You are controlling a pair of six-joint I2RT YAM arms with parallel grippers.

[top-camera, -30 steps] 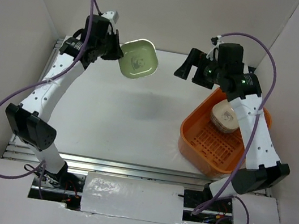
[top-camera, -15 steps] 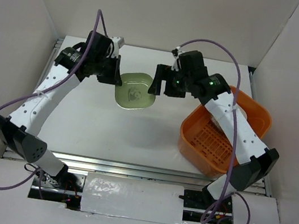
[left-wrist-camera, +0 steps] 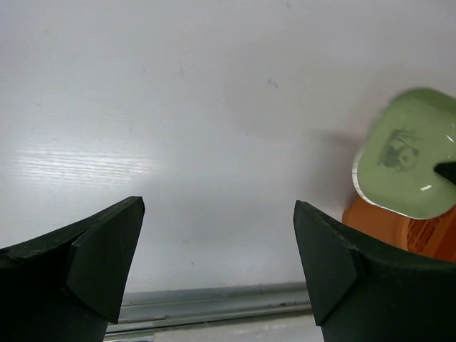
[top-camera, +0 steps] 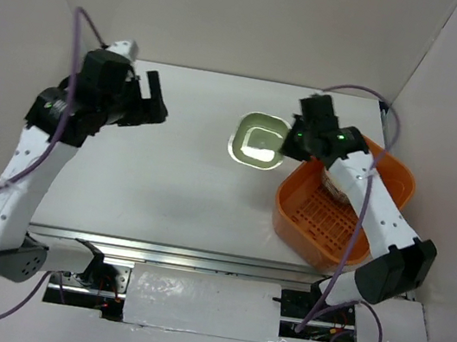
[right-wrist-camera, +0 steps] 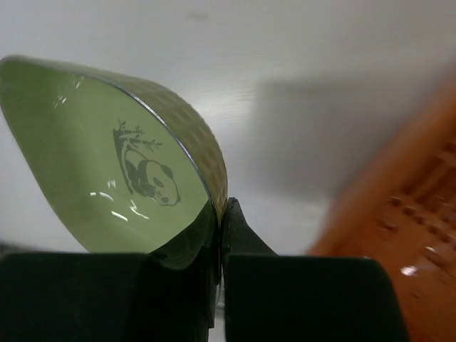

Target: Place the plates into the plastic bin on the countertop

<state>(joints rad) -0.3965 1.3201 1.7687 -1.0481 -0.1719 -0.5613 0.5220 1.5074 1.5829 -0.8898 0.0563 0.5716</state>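
Observation:
A green plate [top-camera: 260, 141] with a panda print hangs above the white countertop [top-camera: 176, 171], just left of the orange plastic bin [top-camera: 324, 231]. My right gripper [top-camera: 288, 141] is shut on the plate's right rim. In the right wrist view the plate [right-wrist-camera: 107, 164] stands on edge, pinched between the fingers of the gripper [right-wrist-camera: 221, 214], with the bin [right-wrist-camera: 406, 228] blurred at the right. My left gripper [top-camera: 154, 99] is open and empty at the back left, far from the plate. Its wrist view shows the plate [left-wrist-camera: 410, 153] and bin [left-wrist-camera: 377, 221] past the gripper [left-wrist-camera: 219, 206]. A cream plate [top-camera: 331, 179] in the bin peeks from under the right arm.
White walls [top-camera: 237, 14] enclose the countertop at the back and both sides. A metal rail [top-camera: 196, 258] runs along the near edge, also visible low in the left wrist view [left-wrist-camera: 214, 303]. The right arm crosses over the bin's back half.
The green plate passed from my left gripper to my right. The left gripper opened and drew back to the left. The right gripper shut on the plate and carried it toward the bin.

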